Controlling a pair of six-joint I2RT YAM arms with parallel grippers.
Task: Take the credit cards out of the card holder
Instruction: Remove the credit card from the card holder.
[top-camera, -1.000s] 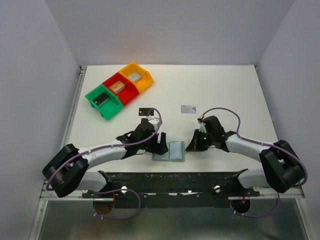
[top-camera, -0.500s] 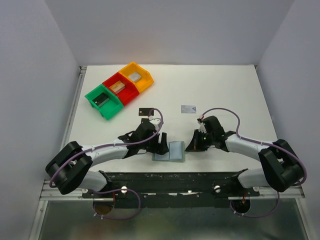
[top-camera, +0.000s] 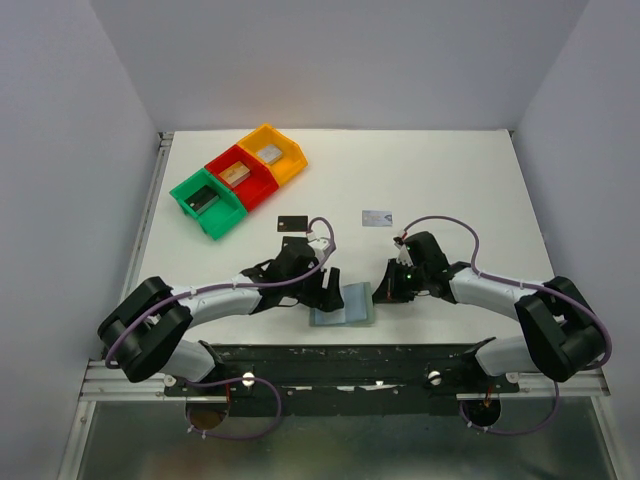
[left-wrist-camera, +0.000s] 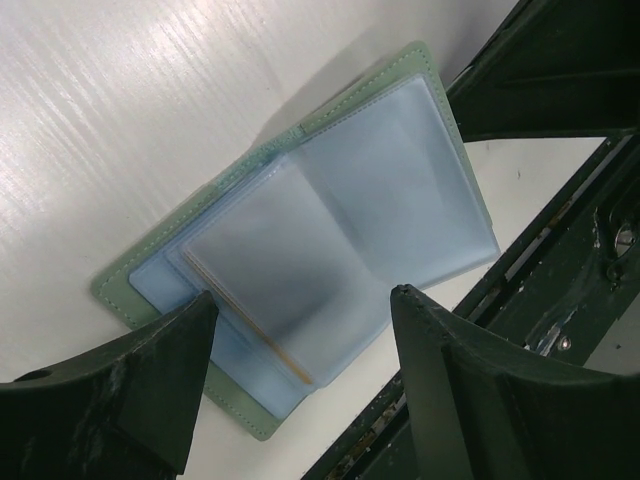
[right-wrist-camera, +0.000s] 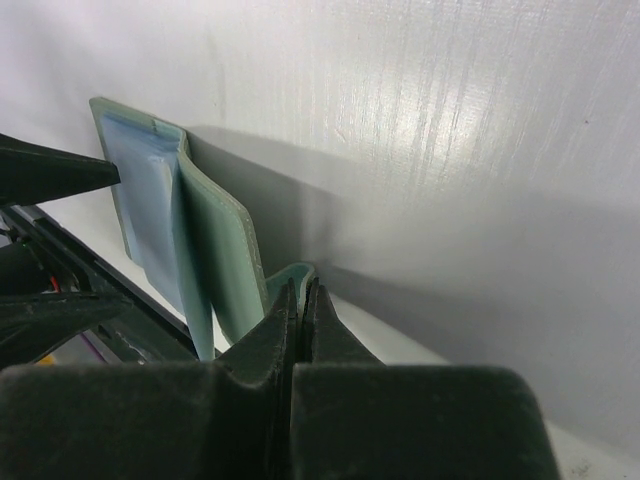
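Observation:
The card holder (top-camera: 343, 304) lies open near the table's front edge, pale blue inside with a grey-green border. In the left wrist view (left-wrist-camera: 330, 230) a stack of cards with a gold-tan edge (left-wrist-camera: 268, 344) sits in its left pocket. My left gripper (top-camera: 322, 288) is open, its fingers (left-wrist-camera: 150, 385) straddling the holder's near side without holding anything. My right gripper (top-camera: 385, 291) is shut on the holder's little tab (right-wrist-camera: 293, 276), with the right panel (right-wrist-camera: 222, 262) lifted. A black card (top-camera: 291, 223) and a silvery card (top-camera: 376, 218) lie loose on the table behind.
Green (top-camera: 207, 203), red (top-camera: 240, 177) and yellow (top-camera: 272, 152) bins with black, tan and silvery cards stand at the back left. The black frame rail (top-camera: 330, 355) runs just in front of the holder. White walls close in the table on three sides.
My left gripper has moved right and over the holder's left panel. The holder has shifted slightly and lies about as open as before. The right gripper keeps its hold on the tab.

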